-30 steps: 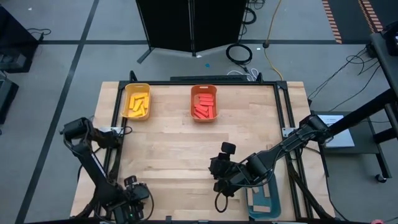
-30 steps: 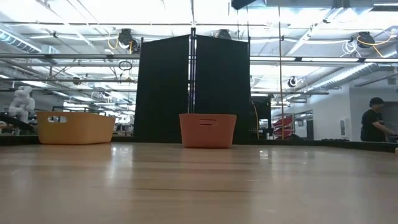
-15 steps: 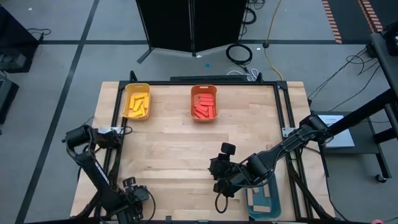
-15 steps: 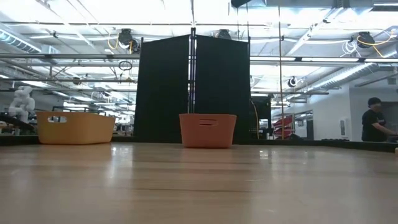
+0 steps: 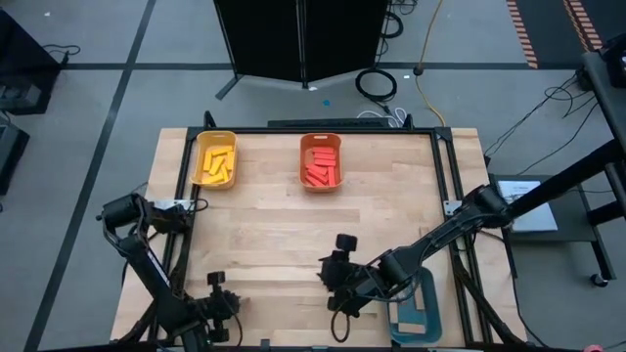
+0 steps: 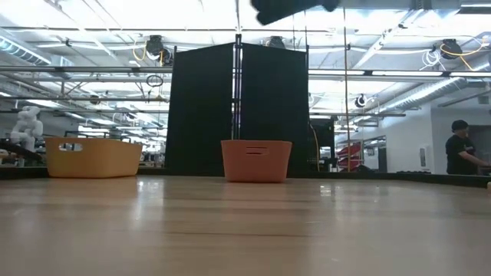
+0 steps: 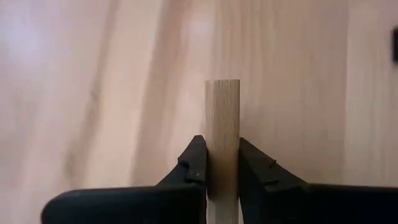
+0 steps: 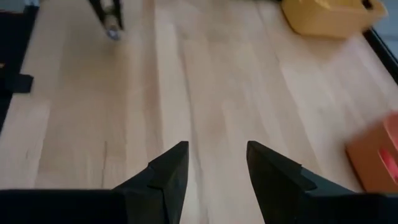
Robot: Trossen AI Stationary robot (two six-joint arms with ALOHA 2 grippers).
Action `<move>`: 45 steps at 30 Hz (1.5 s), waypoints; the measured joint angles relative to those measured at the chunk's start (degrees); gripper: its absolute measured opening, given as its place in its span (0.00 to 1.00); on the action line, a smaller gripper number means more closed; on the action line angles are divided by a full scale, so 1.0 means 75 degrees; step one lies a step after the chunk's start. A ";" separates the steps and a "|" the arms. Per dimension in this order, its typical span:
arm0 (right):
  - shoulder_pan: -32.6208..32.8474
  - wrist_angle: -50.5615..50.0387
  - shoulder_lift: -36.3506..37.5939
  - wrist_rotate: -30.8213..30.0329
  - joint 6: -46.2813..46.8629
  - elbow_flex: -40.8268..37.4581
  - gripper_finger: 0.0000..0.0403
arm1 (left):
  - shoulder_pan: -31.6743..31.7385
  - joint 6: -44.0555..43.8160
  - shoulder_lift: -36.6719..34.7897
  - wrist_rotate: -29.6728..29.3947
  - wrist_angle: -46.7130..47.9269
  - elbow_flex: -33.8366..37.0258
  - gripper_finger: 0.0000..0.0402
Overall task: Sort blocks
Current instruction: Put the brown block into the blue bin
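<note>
My left gripper [image 7: 222, 146] is at the table's near left [image 5: 219, 305], shut on a plain tan wood block [image 7: 222, 106]. The right wrist view shows that gripper far off with the block's end [image 8: 112, 32] sticking out below it. My right gripper [image 8: 214, 168] hovers open over bare wood near the table's near middle [image 5: 337, 279], with nothing between its fingers. Yellow blocks lie in the yellow bin [image 5: 216, 159] and red blocks in the orange bin [image 5: 321, 161] at the far edge. My left gripper pinches the tan block's two long sides [image 7: 222, 158] between its two fingers [image 7: 194, 165]. The block lies along the fingers, and its free end [image 7: 222, 84] sticks out past the fingertips toward the table. Whether that end touches the wood I cannot tell.
A teal bin [image 5: 416, 311] sits at the near right, partly under my right arm. The low view shows the yellow bin [image 6: 92, 157] and the orange bin [image 6: 257, 159] standing on the far table edge, and a person [image 6: 460, 149] in the room beyond. Bare wood fills the table's middle.
My right gripper has moved toward the table's left edge and a little toward its near edge, staying open. My left arm's wrist has shifted slightly at the near left.
</note>
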State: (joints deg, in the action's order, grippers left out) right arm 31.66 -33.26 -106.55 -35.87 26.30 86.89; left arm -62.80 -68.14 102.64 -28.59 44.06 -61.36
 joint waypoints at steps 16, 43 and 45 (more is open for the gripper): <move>0.0027 0.4686 -0.0704 0.0796 -0.2844 -0.0038 0.39 | 0.1157 0.6197 -0.1317 -0.2399 -0.2274 0.0172 0.08; 0.0694 0.5222 -0.0704 -0.1839 -0.3339 -0.0038 0.39 | 0.2806 1.1598 -0.2515 -0.0789 -0.7288 0.1428 0.08; 0.0694 0.5231 -0.0703 -0.1834 -0.3328 -0.0038 0.39 | 0.2849 1.1763 -0.2574 -0.0769 -0.7503 0.1495 0.08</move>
State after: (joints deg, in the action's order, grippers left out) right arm 36.86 5.97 -111.83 -49.63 1.34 86.61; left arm -41.44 20.09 83.33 -34.35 -12.20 -50.15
